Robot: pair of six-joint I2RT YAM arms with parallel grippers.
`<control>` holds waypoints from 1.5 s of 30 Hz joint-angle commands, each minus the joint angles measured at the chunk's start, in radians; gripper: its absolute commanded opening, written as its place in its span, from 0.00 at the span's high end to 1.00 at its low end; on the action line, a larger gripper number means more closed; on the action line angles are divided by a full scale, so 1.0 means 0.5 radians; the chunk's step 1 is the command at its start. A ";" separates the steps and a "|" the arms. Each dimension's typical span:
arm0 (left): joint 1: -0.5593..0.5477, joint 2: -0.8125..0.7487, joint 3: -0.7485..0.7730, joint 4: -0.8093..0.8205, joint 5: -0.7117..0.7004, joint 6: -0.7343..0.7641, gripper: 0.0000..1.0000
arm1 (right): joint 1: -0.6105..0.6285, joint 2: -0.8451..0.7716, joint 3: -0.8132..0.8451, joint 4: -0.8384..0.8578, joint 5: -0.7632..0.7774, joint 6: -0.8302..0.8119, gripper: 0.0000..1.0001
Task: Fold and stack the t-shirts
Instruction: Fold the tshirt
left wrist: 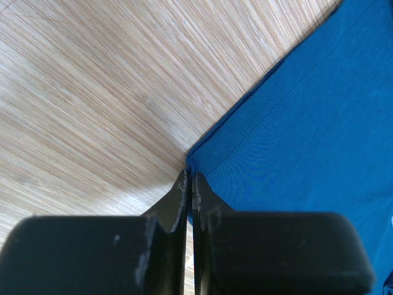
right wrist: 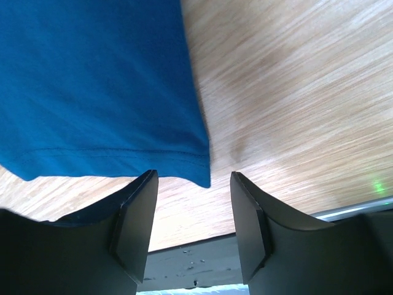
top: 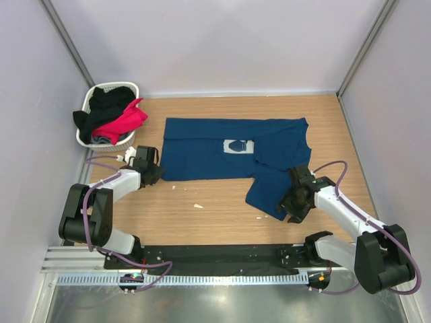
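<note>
A navy blue t-shirt (top: 209, 151) with a pale chest print lies spread on the wooden table, its right side folded over and trailing toward the front. My left gripper (top: 153, 173) sits at the shirt's near left corner. In the left wrist view the gripper (left wrist: 190, 178) is shut, with that corner (left wrist: 202, 153) of the shirt at its tips and a sliver of blue between them. My right gripper (top: 291, 202) is open at the shirt's near right corner. In the right wrist view the gripper (right wrist: 191, 177) has the hem corner (right wrist: 199, 172) just ahead of it, between the jaws.
A small white woven basket (top: 89, 106) stands at the back left, holding a pink t-shirt (top: 128, 121) and a black t-shirt (top: 111, 99). Small white scraps (top: 198, 206) lie on the wood near the front. Grey walls close in both sides.
</note>
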 commanded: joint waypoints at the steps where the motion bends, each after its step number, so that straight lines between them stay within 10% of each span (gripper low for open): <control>1: 0.002 -0.010 -0.045 -0.148 -0.051 0.000 1.00 | 0.016 -0.029 -0.037 0.015 -0.007 0.048 0.45; 20: 0.005 -0.041 -0.029 -0.200 -0.085 0.009 1.00 | 0.040 0.023 -0.102 0.178 -0.028 0.069 0.73; 25: 0.005 -0.065 -0.002 -0.243 -0.094 0.009 1.00 | 0.043 0.004 0.005 0.099 0.012 0.029 0.99; 45: -0.002 -0.191 0.289 -0.460 -0.299 0.064 1.00 | -0.150 0.679 1.318 0.144 0.325 -0.544 0.99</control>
